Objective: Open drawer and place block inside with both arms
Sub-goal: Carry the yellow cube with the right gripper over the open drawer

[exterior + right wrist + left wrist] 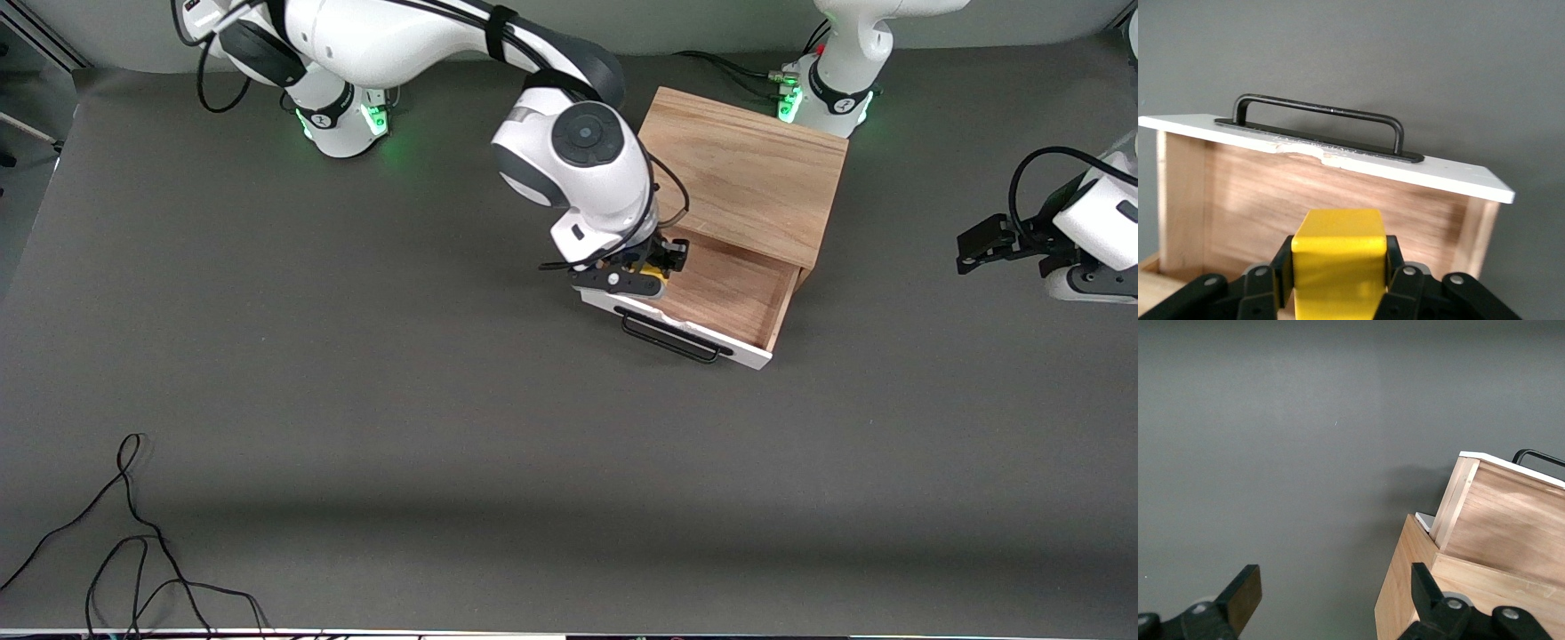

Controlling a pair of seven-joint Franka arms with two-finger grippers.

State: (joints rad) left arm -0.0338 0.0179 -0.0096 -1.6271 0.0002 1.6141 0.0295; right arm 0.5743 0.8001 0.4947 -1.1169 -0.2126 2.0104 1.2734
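The light oak cabinet (pixel 747 173) stands between the two bases with its drawer (pixel 733 293) pulled out toward the front camera. The white front panel (pixel 685 333) carries a black wire handle (pixel 669 341). My right gripper (pixel 653 265) is over the drawer's end toward the right arm, shut on the yellow block (pixel 657 272). In the right wrist view the block (pixel 1338 257) fills the jaws, above the drawer's wood floor (pixel 1265 200) and facing the panel (pixel 1458 177) and handle (pixel 1318 110). My left gripper (pixel 982 242) waits open and empty above the table beside the cabinet; its fingers (pixel 1245 592) stand wide apart.
Loose black cables (pixel 133 542) lie on the grey table near the front camera, toward the right arm's end. The left wrist view shows the cabinet's side (pixel 1401 593) and the drawer's side wall (pixel 1511 520). Bare grey tabletop (pixel 444 427) spreads in front of the drawer.
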